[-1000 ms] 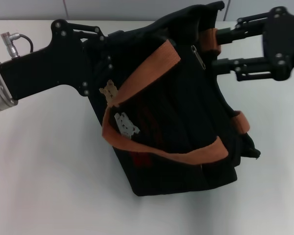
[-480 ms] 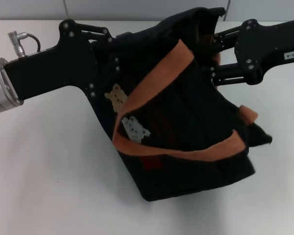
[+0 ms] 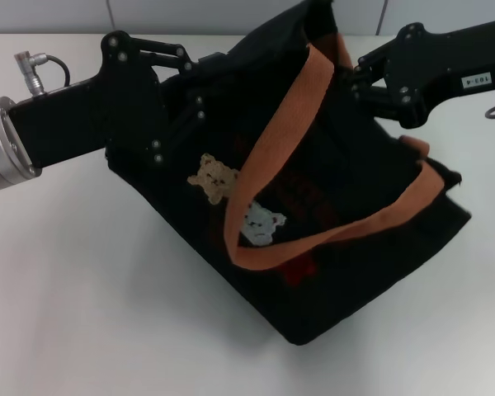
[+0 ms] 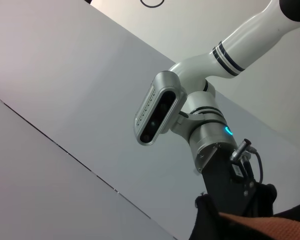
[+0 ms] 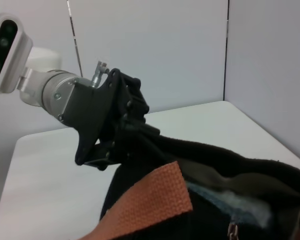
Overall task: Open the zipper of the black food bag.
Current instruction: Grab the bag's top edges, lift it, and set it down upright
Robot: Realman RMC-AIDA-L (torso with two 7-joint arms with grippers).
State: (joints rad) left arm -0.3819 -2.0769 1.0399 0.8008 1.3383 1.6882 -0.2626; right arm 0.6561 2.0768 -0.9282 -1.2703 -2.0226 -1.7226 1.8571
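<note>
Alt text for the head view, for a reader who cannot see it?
A black food bag with orange handles and bear patches sits tilted on a white table, the left pincer at its left end and the right pincer at its upper right.

White table (image 3: pixel 82 313) stands against pale grey panelled walls (image 5: pixel 155 50).

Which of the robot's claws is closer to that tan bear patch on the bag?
The left. The left gripper grips the black food bag's edge just above the tan bear patch; the right gripper works at the bag's far top corner.
</note>
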